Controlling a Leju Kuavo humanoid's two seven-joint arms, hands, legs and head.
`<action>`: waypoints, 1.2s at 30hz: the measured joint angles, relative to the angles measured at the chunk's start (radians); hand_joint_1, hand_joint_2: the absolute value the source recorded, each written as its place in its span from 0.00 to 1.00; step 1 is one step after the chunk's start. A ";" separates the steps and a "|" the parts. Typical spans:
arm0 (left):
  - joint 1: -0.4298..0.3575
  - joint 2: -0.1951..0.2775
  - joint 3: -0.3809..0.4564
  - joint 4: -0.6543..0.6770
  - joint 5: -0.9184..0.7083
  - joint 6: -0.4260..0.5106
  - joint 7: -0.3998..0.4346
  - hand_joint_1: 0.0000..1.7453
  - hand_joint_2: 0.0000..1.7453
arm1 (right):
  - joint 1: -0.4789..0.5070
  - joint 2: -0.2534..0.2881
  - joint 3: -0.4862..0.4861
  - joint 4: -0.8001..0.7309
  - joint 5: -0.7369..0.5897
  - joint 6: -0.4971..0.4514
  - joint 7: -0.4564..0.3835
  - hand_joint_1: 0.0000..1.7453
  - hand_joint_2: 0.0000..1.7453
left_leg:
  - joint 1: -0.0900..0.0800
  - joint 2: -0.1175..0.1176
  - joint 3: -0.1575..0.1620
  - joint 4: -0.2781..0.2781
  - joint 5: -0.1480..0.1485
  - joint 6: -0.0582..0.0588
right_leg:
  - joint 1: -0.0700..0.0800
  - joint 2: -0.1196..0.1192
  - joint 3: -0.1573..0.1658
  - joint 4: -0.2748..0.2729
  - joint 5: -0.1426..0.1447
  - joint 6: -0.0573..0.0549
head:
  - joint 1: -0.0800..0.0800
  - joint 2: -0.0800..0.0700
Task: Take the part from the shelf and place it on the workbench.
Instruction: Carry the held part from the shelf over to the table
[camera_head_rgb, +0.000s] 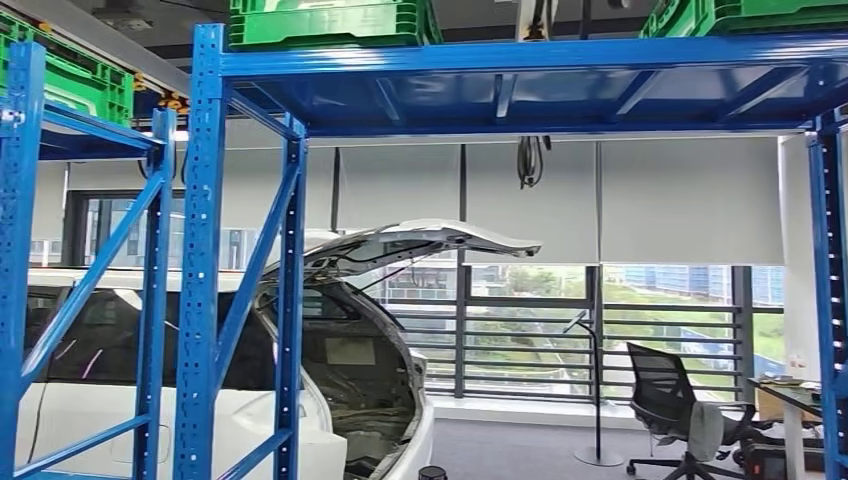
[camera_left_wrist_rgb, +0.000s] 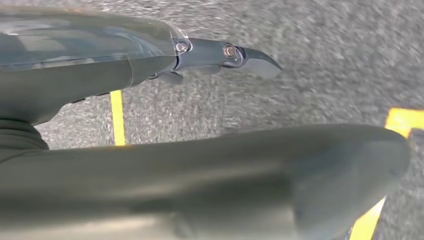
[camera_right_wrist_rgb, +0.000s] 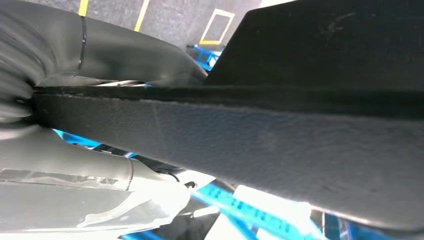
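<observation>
The right hand (camera_right_wrist_rgb: 75, 165) was clamped on the part (camera_right_wrist_rgb: 280, 145), a long dark panel with a grainy grey face and a black upper edge. In the right wrist view the thick grey thumb lay on one side of the panel and the ribbed grey cover and a finger on the other, so the panel ran between them and out across the picture. Past the part, pieces of blue shelf frame (camera_right_wrist_rgb: 240, 210) and yellow floor lines (camera_right_wrist_rgb: 215, 25) showed beyond it.

The left hand (camera_left_wrist_rgb: 150, 70) held nothing. In the left wrist view its thick grey thumb (camera_left_wrist_rgb: 250, 180) stretched out long, and a darker finger (camera_left_wrist_rgb: 225, 54) pointed straight, well apart from the thumb, over grey speckled floor (camera_left_wrist_rgb: 310, 90) marked with yellow tape (camera_left_wrist_rgb: 117, 117).

In the head view the blue shelf (camera_head_rgb: 290, 270) stood close in front, its uprights and slanted braces on the left and its blue deck overhead. Green crates (camera_head_rgb: 330, 22) sat on top of that deck. Behind the shelf a white car (camera_head_rgb: 250, 400) stood with its rear hatch (camera_head_rgb: 420, 240) raised. Beyond the shelf, to the car's right, a black office chair (camera_head_rgb: 670, 400) stood near a railing and windows with grey blinds (camera_head_rgb: 690, 200). At the shelf's far right upright the corner of a table (camera_head_rgb: 795, 395) showed.
</observation>
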 joint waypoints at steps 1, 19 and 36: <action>-0.001 0.003 0.002 0.000 0.001 0.002 0.003 0.00 0.00 | 0.000 -0.001 0.001 0.000 0.002 -0.001 -0.001 1.00 1.00 | -0.003 0.012 0.017 -0.036 0.010 0.005 | 0.002 -0.007 -0.005 0.009 -0.003 0.006 | 0.000 0.000; 0.009 0.019 0.026 0.000 0.009 0.018 0.008 0.00 0.00 | 0.022 -0.022 0.026 -0.003 0.034 -0.016 -0.006 1.00 1.00 | -0.005 -0.156 -0.018 -0.055 0.061 0.036 | 0.001 0.150 0.030 0.015 -0.021 -0.004 | 0.000 0.000; 0.033 0.067 0.099 -0.012 0.040 0.111 0.076 0.00 0.00 | 0.109 -0.084 0.041 -0.052 0.064 -0.070 -0.042 1.00 1.00 | -0.007 -0.010 0.008 -0.047 0.027 0.033 | -0.012 -0.021 0.015 0.024 -0.036 0.032 | 0.000 0.000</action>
